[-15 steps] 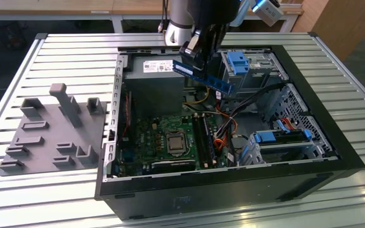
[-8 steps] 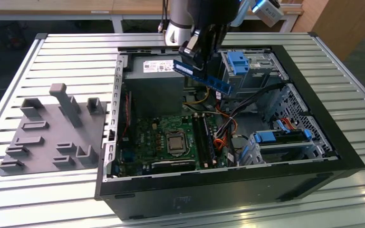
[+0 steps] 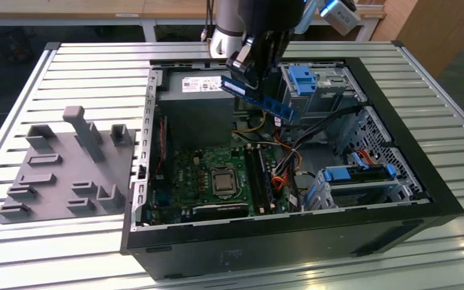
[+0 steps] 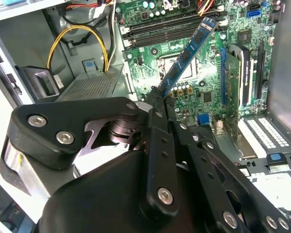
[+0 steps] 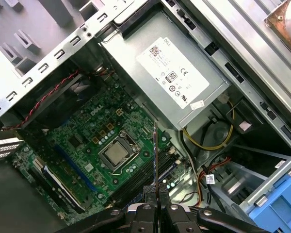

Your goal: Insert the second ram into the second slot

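- table (image 3: 425, 78): ribbed pale metal, dull sheen;
- computer case (image 3: 296, 241), lower frame: matt black outside, bare grey sheet metal inside;
- holder block (image 3: 63, 175), left: matt grey plastic;
- second ram (image 3: 260, 99): glossy blue board;
- fingers (image 4: 157, 145): smooth black, shiny screws

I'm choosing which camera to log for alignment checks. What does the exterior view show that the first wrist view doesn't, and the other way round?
Exterior view: the second ram from its broad face, tilted, held above the open case; also the whole grey fixture plate on the slatted table. First wrist view: the second ram edge-on, a thin line, and a red-black twisted wire by the case wall. Shared: the gripper shut on the second ram, the power supply, the CPU socket.
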Robot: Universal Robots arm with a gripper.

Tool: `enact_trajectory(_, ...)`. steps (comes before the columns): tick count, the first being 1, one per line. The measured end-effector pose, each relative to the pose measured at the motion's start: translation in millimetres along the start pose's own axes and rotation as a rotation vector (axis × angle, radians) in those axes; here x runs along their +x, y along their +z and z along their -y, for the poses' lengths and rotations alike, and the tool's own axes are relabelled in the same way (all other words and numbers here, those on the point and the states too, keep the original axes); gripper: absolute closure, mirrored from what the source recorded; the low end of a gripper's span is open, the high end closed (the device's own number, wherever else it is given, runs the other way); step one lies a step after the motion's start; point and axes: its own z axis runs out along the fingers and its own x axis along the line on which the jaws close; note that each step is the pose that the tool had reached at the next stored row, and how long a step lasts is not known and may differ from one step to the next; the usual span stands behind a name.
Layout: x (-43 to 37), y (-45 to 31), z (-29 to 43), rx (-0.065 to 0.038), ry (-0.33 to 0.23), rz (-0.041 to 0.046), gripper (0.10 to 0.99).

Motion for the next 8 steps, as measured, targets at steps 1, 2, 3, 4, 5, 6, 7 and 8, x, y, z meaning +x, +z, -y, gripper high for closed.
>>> enact_trajectory(1, 0.0, 0.0, 0.0, 0.0, 0.004, 0.0002, 0.953)
enact_trajectory(2, 0.0, 0.0, 0.0, 0.0, 0.007, 0.0003, 0.953)
enact_trajectory(3, 0.0, 0.0, 0.0, 0.0, 0.011, 0.0004, 0.953)
enact_trajectory(4, 0.0, 0.0, 0.0, 0.0, 0.015, 0.0005, 0.953)
enact_trajectory(5, 0.0, 0.0, 0.0, 0.0, 0.019, 0.0007, 0.953)
enact_trajectory(6, 0.0, 0.0, 0.0, 0.0, 0.022, 0.0008, 0.953)
enact_trajectory(7, 0.0, 0.0, 0.0, 0.0, 0.026, 0.001, 0.953)
enact_trajectory(8, 0.0, 0.0, 0.0, 0.001, 0.029, 0.0011, 0.953)
